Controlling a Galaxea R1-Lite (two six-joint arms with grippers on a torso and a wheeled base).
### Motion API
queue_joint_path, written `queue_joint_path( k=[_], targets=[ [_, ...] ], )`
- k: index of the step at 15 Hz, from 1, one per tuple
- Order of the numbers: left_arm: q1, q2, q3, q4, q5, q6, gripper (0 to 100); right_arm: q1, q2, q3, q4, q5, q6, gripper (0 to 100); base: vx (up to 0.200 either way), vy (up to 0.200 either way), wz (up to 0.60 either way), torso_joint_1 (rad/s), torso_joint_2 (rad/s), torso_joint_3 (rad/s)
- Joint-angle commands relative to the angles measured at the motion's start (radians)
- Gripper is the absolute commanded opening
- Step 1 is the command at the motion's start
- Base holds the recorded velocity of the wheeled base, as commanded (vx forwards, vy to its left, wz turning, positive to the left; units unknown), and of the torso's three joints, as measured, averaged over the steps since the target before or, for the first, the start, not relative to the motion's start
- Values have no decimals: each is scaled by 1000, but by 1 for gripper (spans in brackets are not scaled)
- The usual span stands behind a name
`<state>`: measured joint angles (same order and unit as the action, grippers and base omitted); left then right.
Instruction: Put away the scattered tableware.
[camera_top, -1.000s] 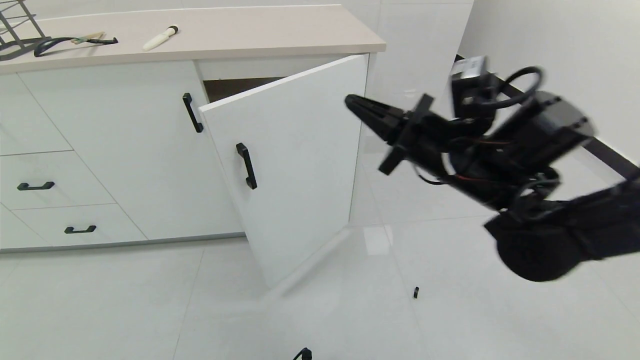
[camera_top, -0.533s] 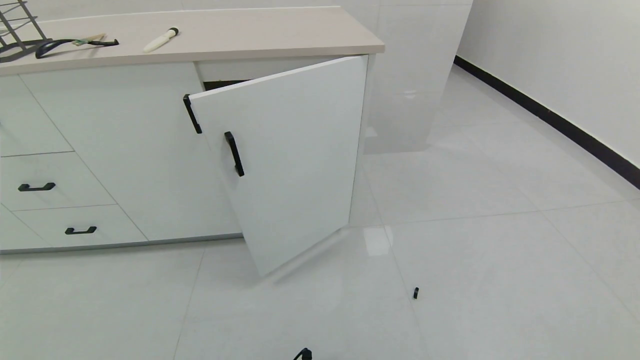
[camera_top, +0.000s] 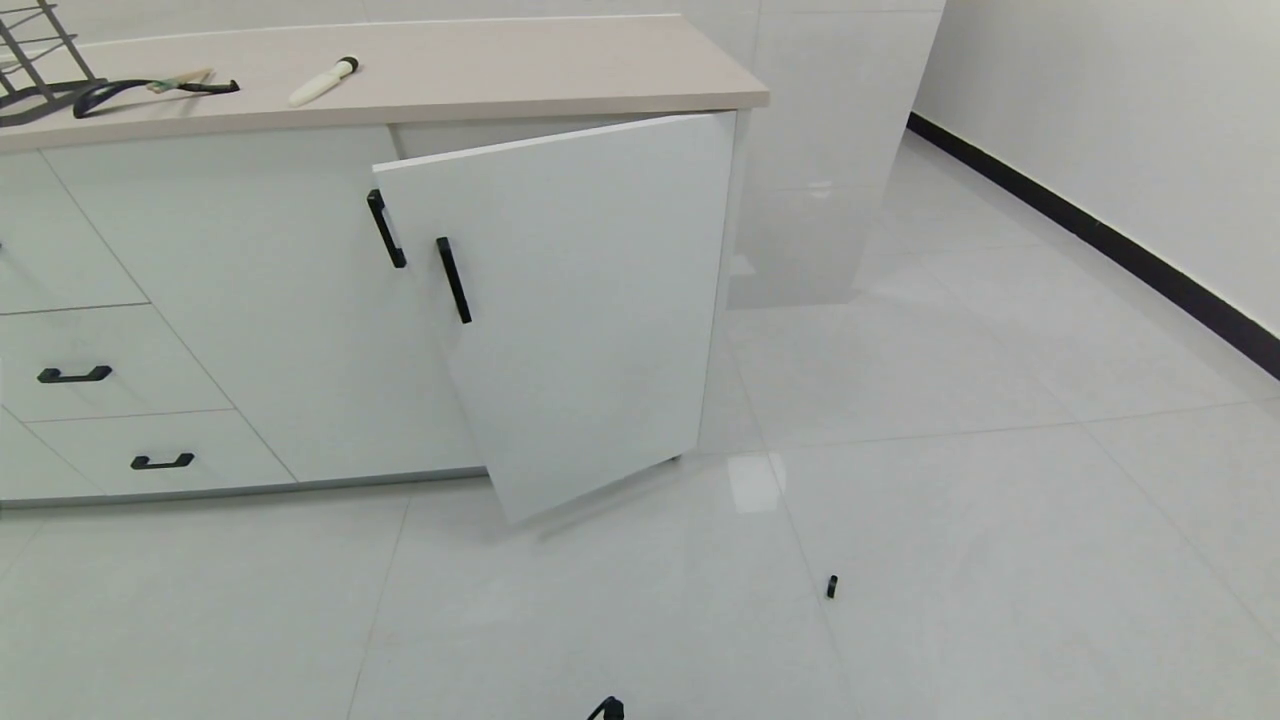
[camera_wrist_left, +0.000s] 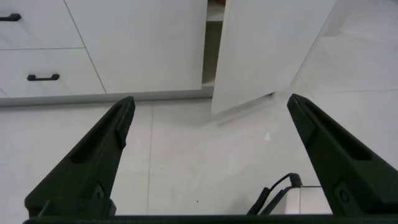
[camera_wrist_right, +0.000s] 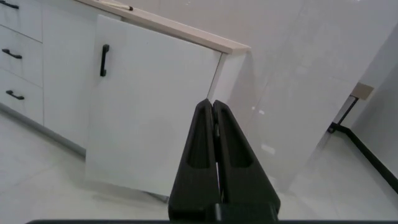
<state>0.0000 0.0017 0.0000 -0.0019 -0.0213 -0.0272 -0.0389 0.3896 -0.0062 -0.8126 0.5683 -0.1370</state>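
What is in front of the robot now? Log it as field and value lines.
Cabinet door: ajar
Countertop: bears a pale-handled utensil, a dark utensil and a wire rack
Left end effector: open, empty, over the floor
Right end effector: shut, empty, pointing toward the door

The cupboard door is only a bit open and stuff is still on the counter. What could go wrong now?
The cabinet door stands only partly open, so it could block things being put inside. The right hand is shut and points at that door, so it might bump it. A small black piece lies on the floor, and it could get run over.
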Motion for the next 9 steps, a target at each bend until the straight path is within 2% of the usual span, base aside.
queue_joint_path(
  k=[1,3,4,6,7,8,9],
  targets=[
    [0,1,0,-1,0,-2,100,2,-313,-38,299,-24,-4,0,0,0,0,0,0,0],
    [2,1,0,-1,1,-7,100,8,-316,6,337,-34,-3,0,0,0,0,0,0,0],
    [2,1,0,-1,1,-3,100,10,-319,6,403,-80,2,0,0,0,0,0,0,0],
    [0,1,0,0,0,0,100,39,-376,6,644,-304,39,0,0,0,0,0,0,0],
    [2,1,0,-1,1,0,100,40,-390,6,751,-380,51,0,0,0,0,0,0,0],
    [2,1,0,-1,1,0,100,40,-390,6,808,-473,62,0,0,0,0,0,0,0],
    [0,1,0,-1,1,-3,100,39,-390,6,806,-553,117,0,0,0,0,0,0,0]
  ],
)
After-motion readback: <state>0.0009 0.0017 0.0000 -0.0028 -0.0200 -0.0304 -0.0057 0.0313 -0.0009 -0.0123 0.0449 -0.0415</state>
